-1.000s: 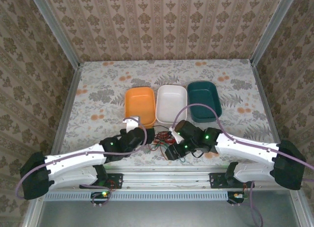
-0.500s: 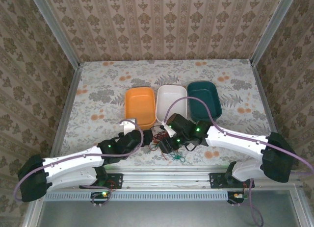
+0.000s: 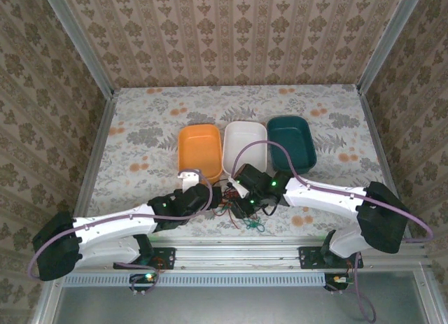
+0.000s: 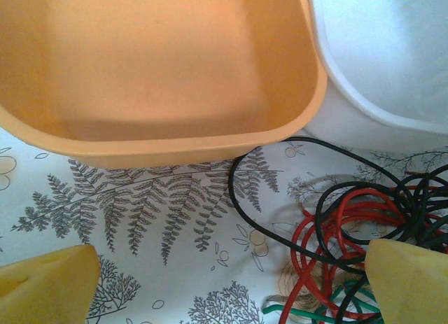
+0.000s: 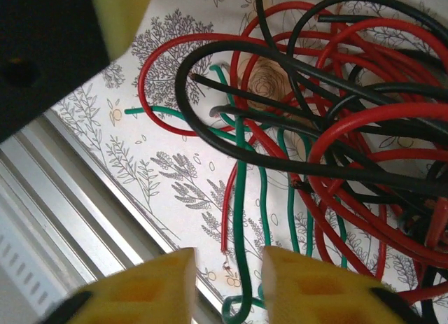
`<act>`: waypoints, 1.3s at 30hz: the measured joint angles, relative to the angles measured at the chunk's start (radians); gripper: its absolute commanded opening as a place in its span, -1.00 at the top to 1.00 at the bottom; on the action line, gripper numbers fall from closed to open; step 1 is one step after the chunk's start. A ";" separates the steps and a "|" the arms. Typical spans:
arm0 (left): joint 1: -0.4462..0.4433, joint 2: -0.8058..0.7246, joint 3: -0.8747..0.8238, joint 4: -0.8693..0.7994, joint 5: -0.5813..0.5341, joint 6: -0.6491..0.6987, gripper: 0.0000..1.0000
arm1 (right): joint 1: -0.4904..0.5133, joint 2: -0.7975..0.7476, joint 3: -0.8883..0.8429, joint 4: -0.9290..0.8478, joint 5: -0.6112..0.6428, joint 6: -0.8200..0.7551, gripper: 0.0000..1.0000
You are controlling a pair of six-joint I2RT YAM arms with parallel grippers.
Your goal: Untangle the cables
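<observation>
**Cable tangle at first grasp.** Red, green and black cables lie knotted on the bench, just in front of the orange tub's right corner. The left hand, jaws wide and empty, hangs over the tub-side edge of the knot, apparently placed to take a second strand. The right hand, on the side away from the tub, is narrow. Its fingers straddle a green loop lying clear of the knot, likely the easiest to draw out, and do not yet pinch it.
</observation>
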 measured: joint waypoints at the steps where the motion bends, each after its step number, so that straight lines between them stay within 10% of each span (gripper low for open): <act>1: -0.002 0.000 0.000 0.004 0.000 0.000 -0.97 | 0.000 0.001 -0.001 0.000 -0.005 -0.001 0.85; 20: -0.034 -0.066 -0.013 0.216 0.200 0.243 -1.00 | -0.358 -0.426 -0.005 0.019 -0.259 0.073 0.99; 34: -0.105 0.323 0.183 0.312 0.392 0.424 -0.95 | -0.427 -0.500 -0.122 0.179 -0.412 0.266 1.00; 39: -0.109 0.444 0.258 0.332 0.401 0.474 -0.59 | -0.465 -0.538 -0.154 0.216 -0.413 0.322 1.00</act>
